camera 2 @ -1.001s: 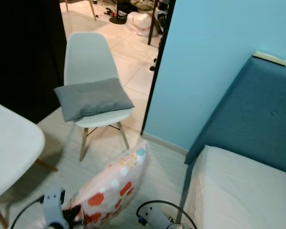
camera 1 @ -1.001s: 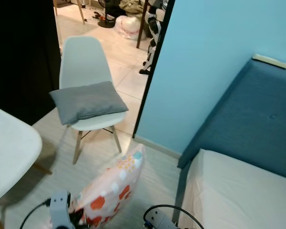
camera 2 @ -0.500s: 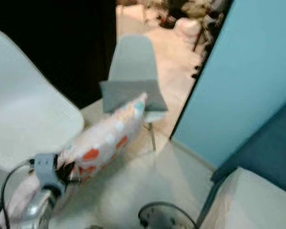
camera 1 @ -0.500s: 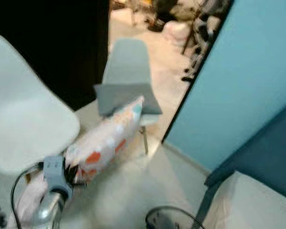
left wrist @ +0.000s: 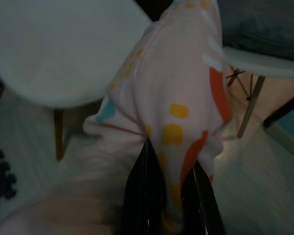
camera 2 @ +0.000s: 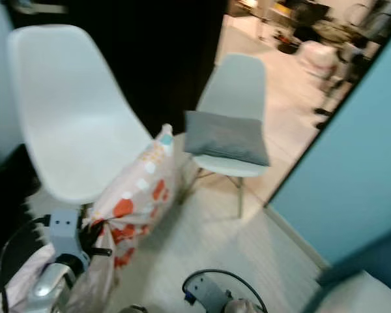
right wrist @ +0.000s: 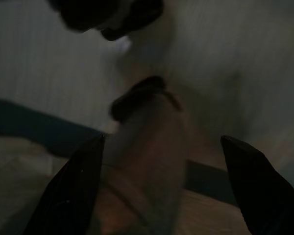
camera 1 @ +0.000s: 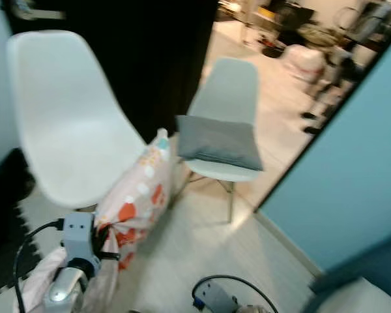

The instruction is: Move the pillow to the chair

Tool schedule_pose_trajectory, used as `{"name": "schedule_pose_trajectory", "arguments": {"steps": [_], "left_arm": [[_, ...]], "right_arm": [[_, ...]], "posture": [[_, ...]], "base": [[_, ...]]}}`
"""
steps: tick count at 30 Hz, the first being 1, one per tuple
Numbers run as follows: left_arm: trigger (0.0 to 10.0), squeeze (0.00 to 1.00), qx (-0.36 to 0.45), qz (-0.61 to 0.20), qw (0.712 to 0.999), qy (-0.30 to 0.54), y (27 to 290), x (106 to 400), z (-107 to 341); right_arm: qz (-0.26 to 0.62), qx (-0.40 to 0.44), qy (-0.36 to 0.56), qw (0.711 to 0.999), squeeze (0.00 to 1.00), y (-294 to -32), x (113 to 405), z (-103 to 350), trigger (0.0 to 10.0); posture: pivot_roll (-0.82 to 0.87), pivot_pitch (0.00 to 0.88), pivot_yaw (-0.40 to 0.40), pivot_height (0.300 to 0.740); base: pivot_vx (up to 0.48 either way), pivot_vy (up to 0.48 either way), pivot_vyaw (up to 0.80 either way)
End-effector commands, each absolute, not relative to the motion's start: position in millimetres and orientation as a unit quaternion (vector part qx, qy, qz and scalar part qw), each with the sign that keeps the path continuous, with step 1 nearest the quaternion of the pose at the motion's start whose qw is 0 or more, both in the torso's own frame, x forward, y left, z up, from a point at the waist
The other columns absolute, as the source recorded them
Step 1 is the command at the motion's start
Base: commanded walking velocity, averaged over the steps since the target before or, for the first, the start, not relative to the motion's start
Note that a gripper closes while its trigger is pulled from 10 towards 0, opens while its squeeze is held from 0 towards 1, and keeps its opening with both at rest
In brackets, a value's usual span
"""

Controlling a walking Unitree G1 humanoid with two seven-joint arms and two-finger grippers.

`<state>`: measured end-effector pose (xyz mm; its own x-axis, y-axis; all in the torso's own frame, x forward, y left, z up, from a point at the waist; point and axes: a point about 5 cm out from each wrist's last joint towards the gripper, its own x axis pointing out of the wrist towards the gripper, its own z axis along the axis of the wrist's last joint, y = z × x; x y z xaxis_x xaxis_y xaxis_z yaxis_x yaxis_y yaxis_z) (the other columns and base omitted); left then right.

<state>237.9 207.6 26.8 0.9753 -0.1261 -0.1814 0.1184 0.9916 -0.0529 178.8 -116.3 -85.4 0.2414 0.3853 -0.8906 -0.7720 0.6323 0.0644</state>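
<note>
A pink pillow point(camera 1: 138, 197) with orange, yellow and blue spots hangs from my left gripper point(left wrist: 170, 155), which is shut on its cloth low at the left of the eye views. The pillow's top corner reaches up in front of a large white chair point(camera 1: 68, 124) close on the left. Farther off stands a second white chair point(camera 1: 229, 98) with a grey cushion point(camera 1: 218, 141) lying on its seat. My right gripper point(right wrist: 161, 147) hangs low and open, its two dark fingertips wide apart over the dim floor.
A light blue wall point(camera 1: 358, 163) runs along the right, with a dark blue bed edge point(camera 1: 352, 280) at the lower right. A black doorway panel point(camera 1: 163, 59) stands behind the chairs. Clutter lies in the far room point(camera 1: 300, 45). Pale wooden floor point(camera 1: 195, 248) lies between me and the chairs.
The camera has swung left, so the cushioned chair and blue wall slid right and the large white chair came fully into view. The pillow stays held in my left gripper.
</note>
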Motion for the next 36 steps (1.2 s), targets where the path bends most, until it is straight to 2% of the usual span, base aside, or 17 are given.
{"name": "schedule_pose_trajectory", "arguments": {"steps": [1,10,16,20,23,32,36], "left_arm": [[10.0,0.0,-0.02,-0.087,0.995,0.045,198,249,45],[10.0,0.0,-0.018,-0.112,0.992,0.055,189,247,47],[10.0,0.0,-0.016,-0.128,0.989,0.068,184,246,44],[10.0,0.0,0.003,-0.186,0.977,0.104,165,239,36],[10.0,0.0,0.012,-0.196,0.974,0.113,163,237,34],[10.0,0.0,0.026,-0.153,0.985,0.078,177,248,52],[10.0,0.0,0.03,-0.14,0.989,0.033,180,253,76]], "right_arm": [[0.372,-0.197,0.496,0.76,0.0,-122,176,-87,10.0],[0.373,-0.197,0.494,0.76,0.0,-122,176,-87,10.0],[0.368,-0.2,0.494,0.762,0.0,-123,177,-87,10.0],[0.373,-0.203,0.486,0.764,0.0,-121,183,-84,10.0],[0.371,-0.201,0.483,0.767,0.0,-121,186,-82,10.0],[0.367,-0.2,0.488,0.766,0.0,-122,185,-83,10.0],[0.368,-0.2,0.49,0.764,0.0,-122,182,-84,10.0]], "posture": [[0.21,0.067,-0.184,0.74],[0.21,0.065,-0.185,0.74],[0.21,0.056,-0.192,0.74],[0.19,0.069,-0.184,0.74],[0.2,0.069,-0.185,0.74],[0.21,0.073,-0.185,0.74],[0.22,0.074,-0.185,0.74]], "base": [[0.0,0.0,0.8],[0.0,0.0,0.8],[0.0,0.0,0.0],[0.0,0.0,0.0],[0.0,0.0,0.0],[0.0,0.0,0.0],[0.127,0.0,0.0]]}}
